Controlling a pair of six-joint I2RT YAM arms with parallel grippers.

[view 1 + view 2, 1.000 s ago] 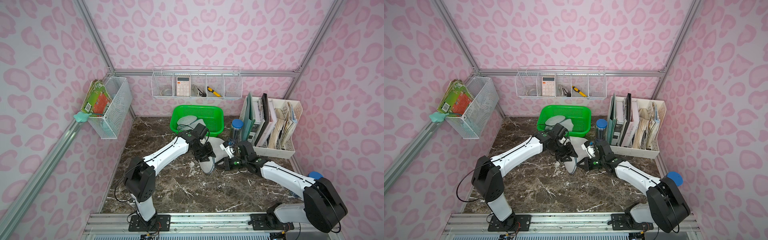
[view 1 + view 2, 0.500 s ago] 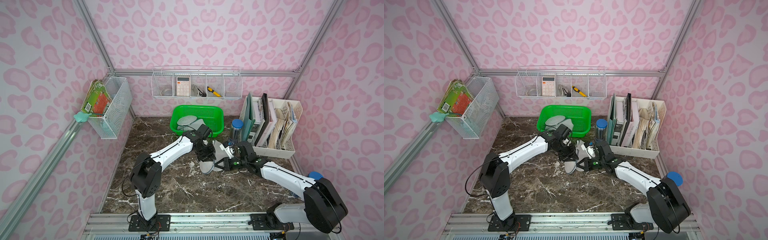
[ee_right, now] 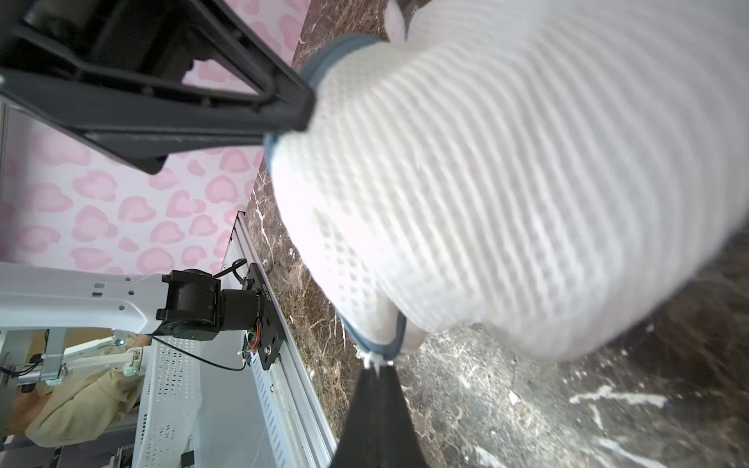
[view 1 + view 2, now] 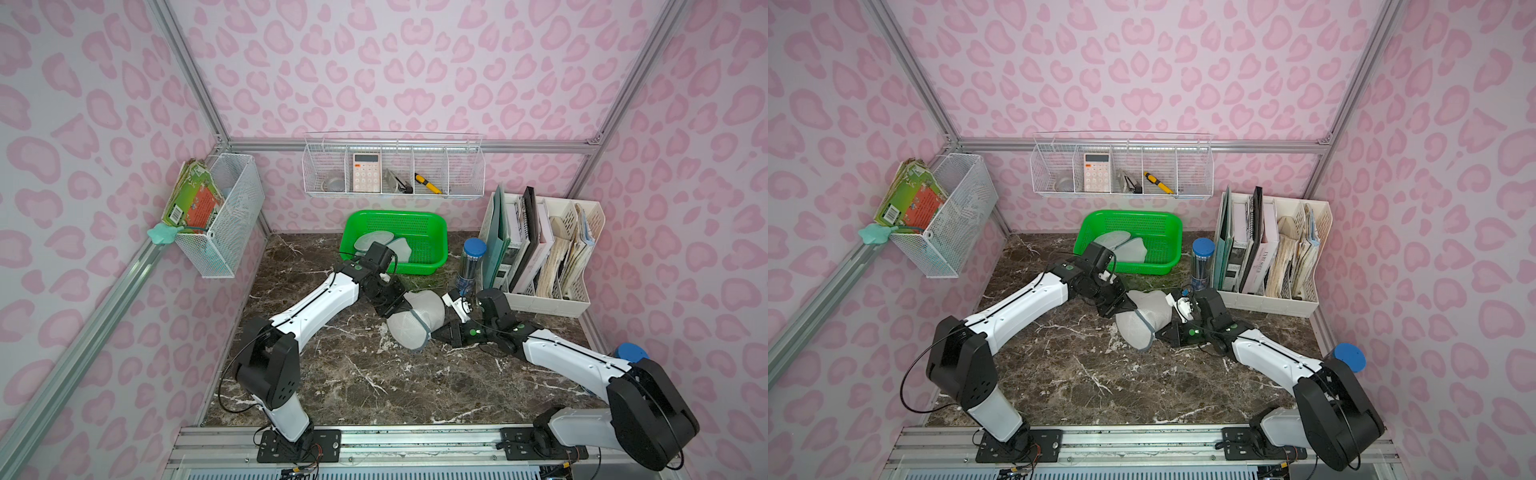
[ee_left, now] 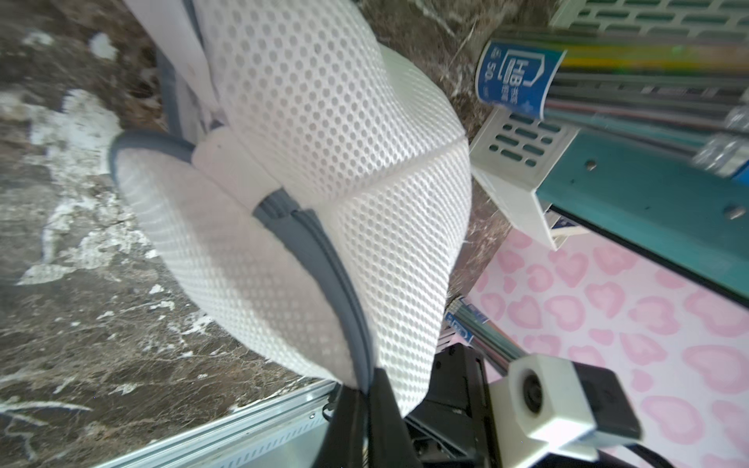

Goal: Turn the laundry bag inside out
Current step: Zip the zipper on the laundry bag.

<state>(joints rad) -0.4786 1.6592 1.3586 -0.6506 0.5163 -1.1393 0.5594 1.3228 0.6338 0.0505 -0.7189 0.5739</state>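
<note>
Dark marbled tabletop (image 4: 353, 374), pink-spotted walls (image 4: 374, 62): white mesh laundry bag with grey trim (image 4: 415, 320) mid-table, pinched from both sides.
Bag sits just near of the green plastic basket (image 4: 395, 215) and left of the white file rack (image 4: 548, 301). Looks light, soft and floppy. Open mesh would likely stretch and slip, so I'd grip the grey binding at the mouth. Left gripper (image 3: 302, 109) is clamped on that trim at the bag's far-left edge, arm stretched low across the table. Right gripper (image 3: 379, 366) is closed tight on the trim at the near-right side, forearm low, wrist turned toward the bag.
</note>
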